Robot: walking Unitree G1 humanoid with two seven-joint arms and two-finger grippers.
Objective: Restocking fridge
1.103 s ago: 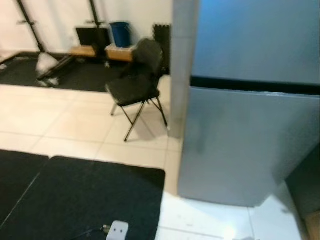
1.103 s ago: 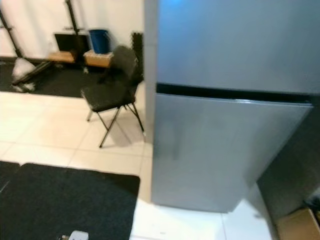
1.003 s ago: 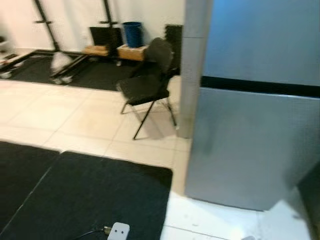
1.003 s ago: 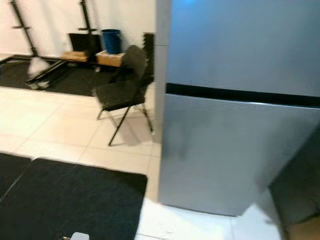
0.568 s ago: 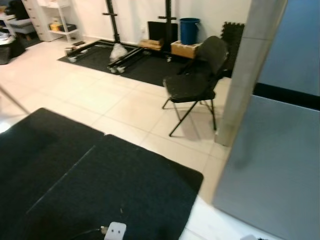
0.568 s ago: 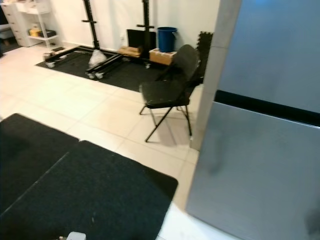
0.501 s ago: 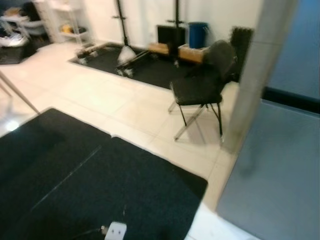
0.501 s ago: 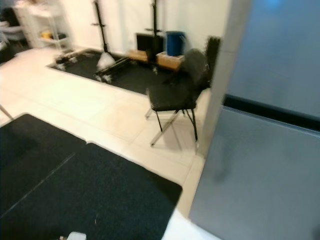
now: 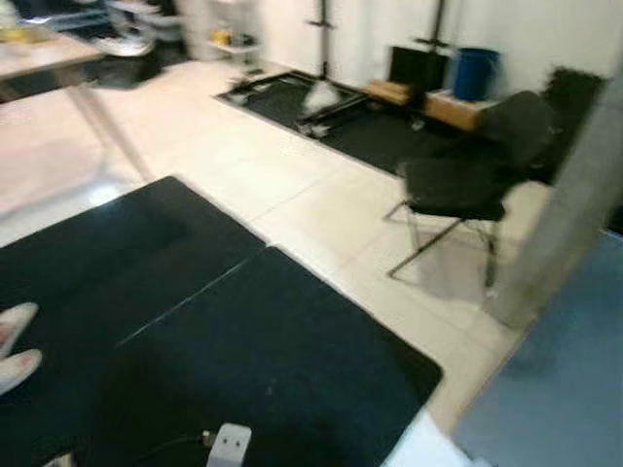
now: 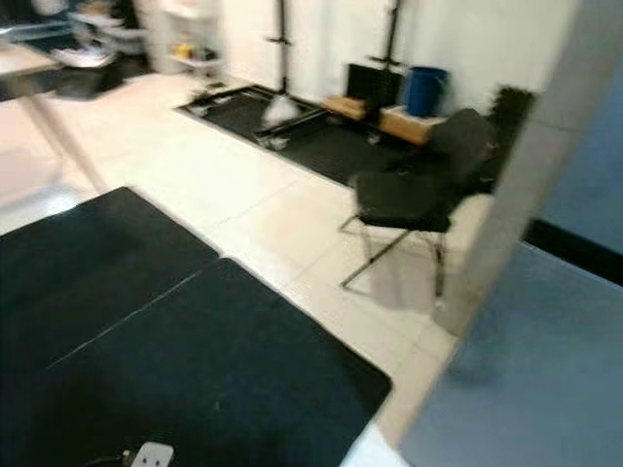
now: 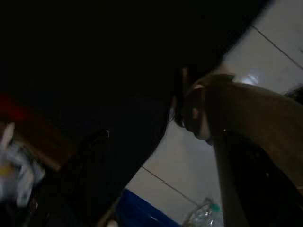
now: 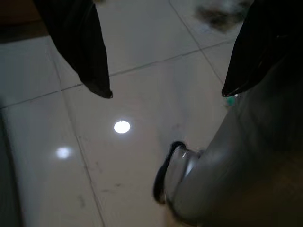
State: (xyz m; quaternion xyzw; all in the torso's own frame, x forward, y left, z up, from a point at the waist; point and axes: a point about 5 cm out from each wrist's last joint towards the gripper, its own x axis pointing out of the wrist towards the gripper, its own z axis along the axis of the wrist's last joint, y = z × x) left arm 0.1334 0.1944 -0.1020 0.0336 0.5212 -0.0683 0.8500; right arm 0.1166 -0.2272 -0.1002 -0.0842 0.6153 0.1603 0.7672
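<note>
blurred tiled floor, black mats, perhaps the fridge cut off; right claw spread empty.

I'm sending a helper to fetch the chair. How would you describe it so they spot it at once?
Start at the grey fridge on the right; a pale pillar stands at its corner. Just left of the pillar, on cream tiles, is the black folding chair: thin metal legs, padded seat, the only seat among the black floor mats.
</note>
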